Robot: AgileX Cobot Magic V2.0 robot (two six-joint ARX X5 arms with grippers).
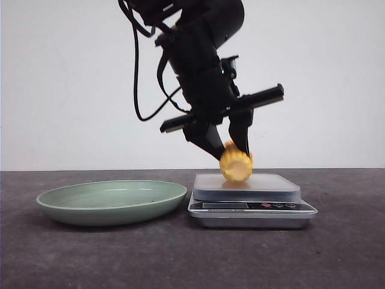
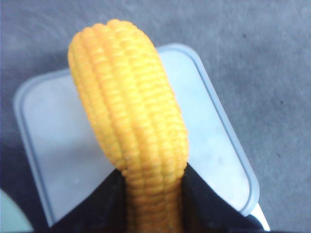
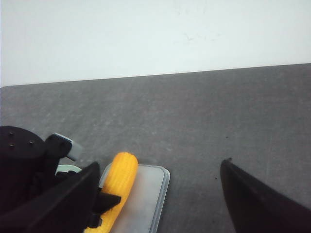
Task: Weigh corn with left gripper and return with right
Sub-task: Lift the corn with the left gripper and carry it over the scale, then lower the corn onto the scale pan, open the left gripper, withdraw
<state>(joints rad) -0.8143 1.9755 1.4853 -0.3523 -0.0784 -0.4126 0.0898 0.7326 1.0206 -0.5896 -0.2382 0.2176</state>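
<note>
The left gripper reaches down from above toward the middle of the worktop, its two black fingers pinching the corn from either side. The corn sits at the scale's pale weighing platform, its round cut end facing the front edge of the worktop; whether it already rests on the platform or hangs just above it cannot be told. In the left wrist view the corn runs lengthwise over the pale platform, with the black fingers pressed against its nearer end. The scale stands on the dark worktop a little right of centre, its display and buttons facing the front edge. Just beside it, toward the left edge, lies a shallow pale green plate, apart from the scale. The right gripper is out of the front view; its own wrist camera shows its two fingers spread wide with nothing between them, looking across the worktop toward the corn and the platform.
</note>
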